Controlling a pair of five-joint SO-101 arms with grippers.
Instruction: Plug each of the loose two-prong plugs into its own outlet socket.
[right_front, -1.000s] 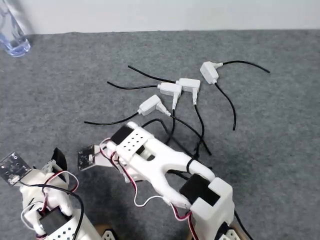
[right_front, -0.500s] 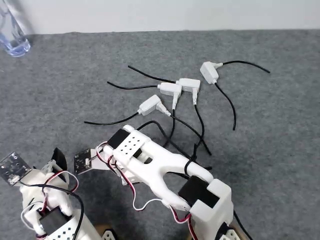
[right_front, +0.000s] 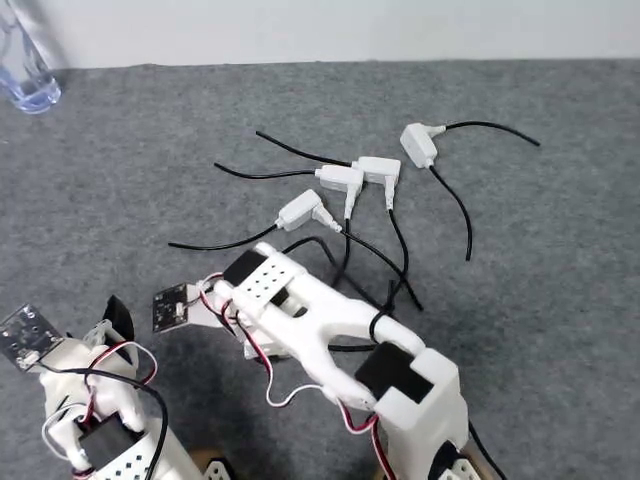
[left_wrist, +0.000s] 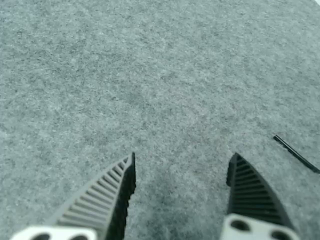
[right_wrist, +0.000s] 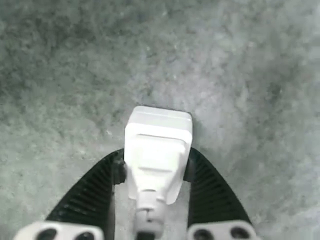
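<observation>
A white plug (right_wrist: 157, 150) sits pinched in the right claw (right_wrist: 156, 159). The ribbed black fingers (right_wrist: 97, 192) press on both of its sides, and its cable end points back toward the wrist. Its blunt end lies low over the grey counter (right_front: 560, 300); whether it touches the surface I cannot tell. From above, the right arm (right_front: 330, 325) stretches across the middle of the counter and covers that plug.

Just beyond the arm lies an angled white connector (right_front: 300, 211) with a black lead running off to the side. Past it, two more white connectors (right_front: 358, 174) lie touching end to end, though I cannot tell whether they are pushed fully together. A fourth white connector (right_front: 420, 144) rests apart from them, farther along. Thin black cables (right_front: 450, 205) loop out from all of these across the grey surface.

The left claw (left_wrist: 183, 157) is spread wide and holds nothing, with bare grey counter between its fingers. A loose black cable end (left_wrist: 295, 152) lies off to one side of it. The left arm (right_front: 90, 420) sits at the near corner. A clear bottle (right_front: 25, 75) stands at the far corner.
</observation>
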